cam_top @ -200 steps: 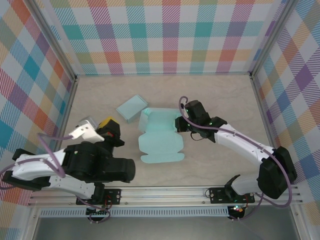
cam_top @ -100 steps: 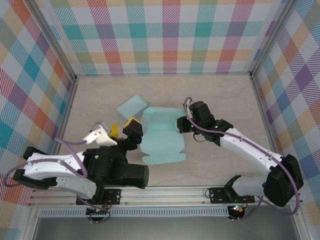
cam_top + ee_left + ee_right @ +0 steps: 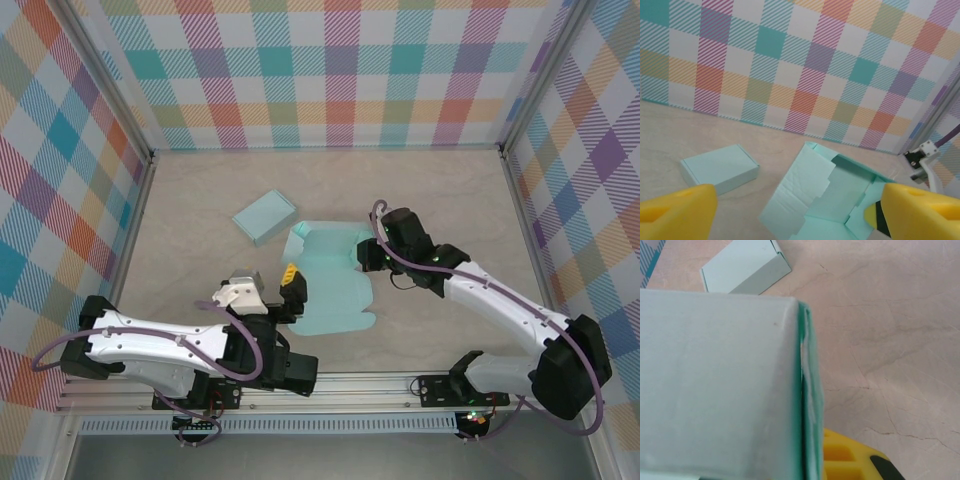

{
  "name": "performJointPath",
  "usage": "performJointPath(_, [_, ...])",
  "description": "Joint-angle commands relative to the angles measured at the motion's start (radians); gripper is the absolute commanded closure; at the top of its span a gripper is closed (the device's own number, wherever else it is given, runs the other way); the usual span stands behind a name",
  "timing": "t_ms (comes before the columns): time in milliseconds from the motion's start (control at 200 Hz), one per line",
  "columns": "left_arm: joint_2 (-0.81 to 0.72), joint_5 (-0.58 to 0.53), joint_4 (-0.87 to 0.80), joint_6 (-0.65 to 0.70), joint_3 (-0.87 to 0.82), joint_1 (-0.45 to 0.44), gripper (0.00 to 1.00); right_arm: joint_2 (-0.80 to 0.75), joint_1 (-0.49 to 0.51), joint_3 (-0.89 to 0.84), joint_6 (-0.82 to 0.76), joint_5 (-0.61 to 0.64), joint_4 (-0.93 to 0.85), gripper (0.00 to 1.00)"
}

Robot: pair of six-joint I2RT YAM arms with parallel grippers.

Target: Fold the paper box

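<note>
Paper box (image 3: 330,292), flat mint card, pinched by right tool (image 3: 366,256); left tool (image 3: 797,212) spread

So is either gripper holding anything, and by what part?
The right gripper is shut on the box, pinching its right edge. The left gripper is open and holds nothing.

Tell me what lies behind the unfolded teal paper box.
Behind it, to the left, a small closed teal box lies on the table, apart from the unfolded paper box. The table surface under the paper box is covered.
</note>
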Motion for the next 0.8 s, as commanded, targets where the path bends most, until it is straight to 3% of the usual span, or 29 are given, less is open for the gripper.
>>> performJointPath(0, [-0.019, -0.031, 0.014, -0.473, 0.038, 0.025, 0.2, 0.016, -0.004, 0.008, -0.003, -0.017, 0.007, 1.0])
performJointPath(60, [-0.004, 0.019, -0.006, -0.331, 0.078, 0.05, 0.2, 0.021, -0.004, 0.008, -0.002, -0.021, 0.015, 1.0])
performJointPath(90, [0.002, 0.047, 0.024, -0.182, 0.095, 0.061, 0.2, 0.024, -0.004, 0.01, -0.002, -0.021, 0.016, 1.0])
performJointPath(145, [0.008, 0.121, 0.198, 0.248, 0.11, 0.082, 0.19, 0.033, -0.004, 0.019, -0.007, -0.02, 0.015, 1.0])
performJointPath(205, [0.008, 0.279, 0.431, 0.772, 0.093, 0.113, 0.11, 0.044, -0.004, 0.032, -0.013, -0.025, 0.006, 1.0])
performJointPath(265, [0.01, 0.47, 0.544, 1.086, 0.07, 0.149, 0.04, 0.056, -0.005, 0.043, -0.015, -0.026, 0.002, 1.0])
performJointPath(350, [-0.003, 0.649, 0.592, 1.234, 0.055, 0.195, 0.03, 0.062, -0.004, 0.043, -0.013, -0.026, 0.004, 1.0])
performJointPath(400, [-0.027, 0.774, 0.681, 1.396, 0.035, 0.224, 0.02, 0.062, -0.004, 0.039, -0.011, -0.021, 0.008, 1.0])
performJointPath(480, [-0.061, 1.087, 0.813, 1.656, 0.013, 0.274, 0.01, 0.065, -0.004, 0.031, -0.008, -0.014, 0.014, 1.0])
performJointPath(515, [-0.069, 1.171, 0.843, 1.729, 0.012, 0.3, 0.0, 0.067, -0.004, 0.028, -0.007, -0.013, 0.015, 1.0])
performJointPath(640, [-0.12, 1.219, 0.899, 1.856, 0.006, 0.411, 0.0, 0.067, -0.005, 0.022, -0.003, -0.012, 0.016, 1.0])
performJointPath(795, [-0.272, 1.666, 0.952, 1.955, -0.03, 0.621, 0.0, 0.06, -0.004, 0.009, 0.004, -0.018, 0.035, 1.0])
